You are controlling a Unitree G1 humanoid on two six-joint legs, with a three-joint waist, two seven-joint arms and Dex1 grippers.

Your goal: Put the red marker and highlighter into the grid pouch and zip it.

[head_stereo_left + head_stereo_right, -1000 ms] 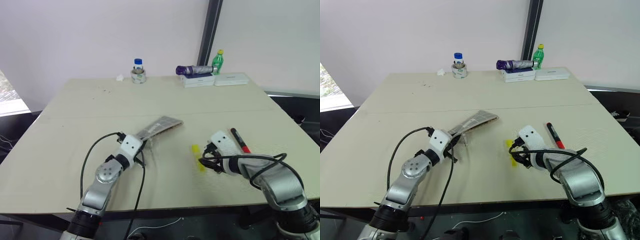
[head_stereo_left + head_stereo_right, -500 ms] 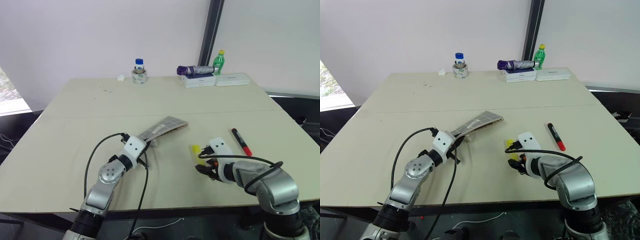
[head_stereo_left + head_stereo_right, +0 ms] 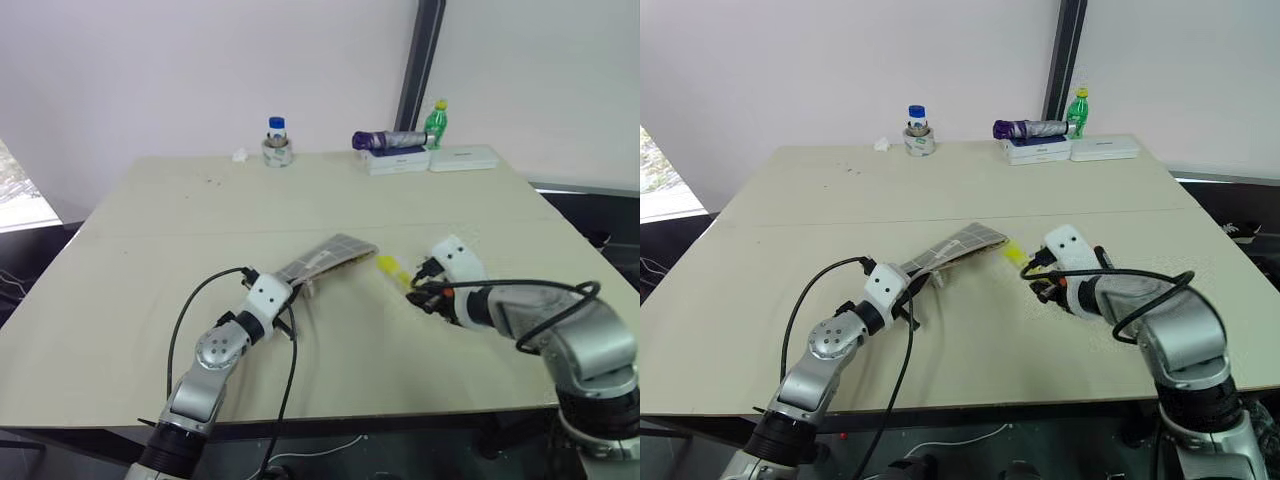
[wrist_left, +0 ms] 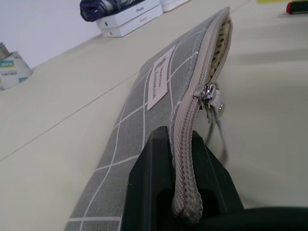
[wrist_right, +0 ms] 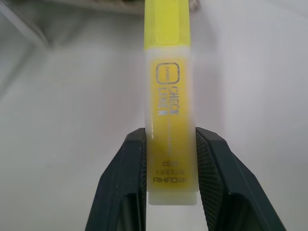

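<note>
Right wrist view: the chunky yellow highlighter [image 5: 169,96] was clamped in the right pincer [image 5: 169,187]; the grey grid fabric pouch [image 4: 159,101], gripped by the left pincer [image 4: 180,192], was unzipped, nothing yet inserted.

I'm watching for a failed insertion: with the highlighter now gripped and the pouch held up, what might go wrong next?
The right gripper pinches the highlighter only near its rear end, so it may pivot or slip. The grid pouch shows just a narrow opening at its far end, so the tip could catch the zip edge. The left gripper clamps one end only; the pouch may sag.
</note>
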